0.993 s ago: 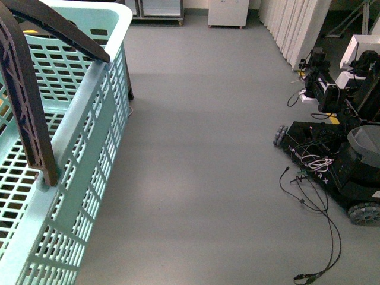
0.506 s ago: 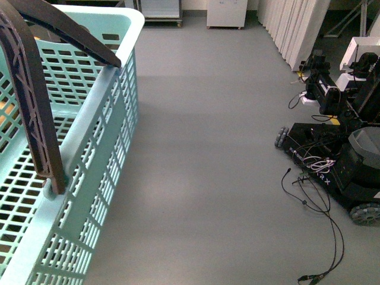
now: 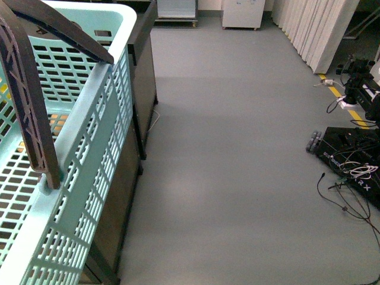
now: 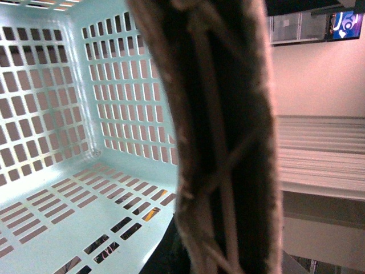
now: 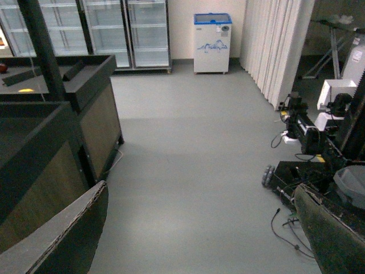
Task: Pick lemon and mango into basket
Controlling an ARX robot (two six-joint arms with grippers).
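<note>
The light turquoise basket fills the left of the front view, its brown handle arching over it. In the left wrist view the handle runs close across the picture, and my left gripper is shut on it with its fingers hidden behind it. The slotted basket floor shows nothing lying on it. Small yellow-orange patches show through the slots; I cannot tell what they are. The lemon and mango are not clearly in view. My right gripper stands open over bare grey floor, with nothing between its fingers.
A dark display stand stands right beside and under the basket. Another wheeled robot base with trailing cables sits at the right. A white chest freezer and glass-door fridges line the far wall.
The front view has swung left: the dark stand has come into view beside the basket and the other robot base has slid to the right. The basket is still held.
</note>
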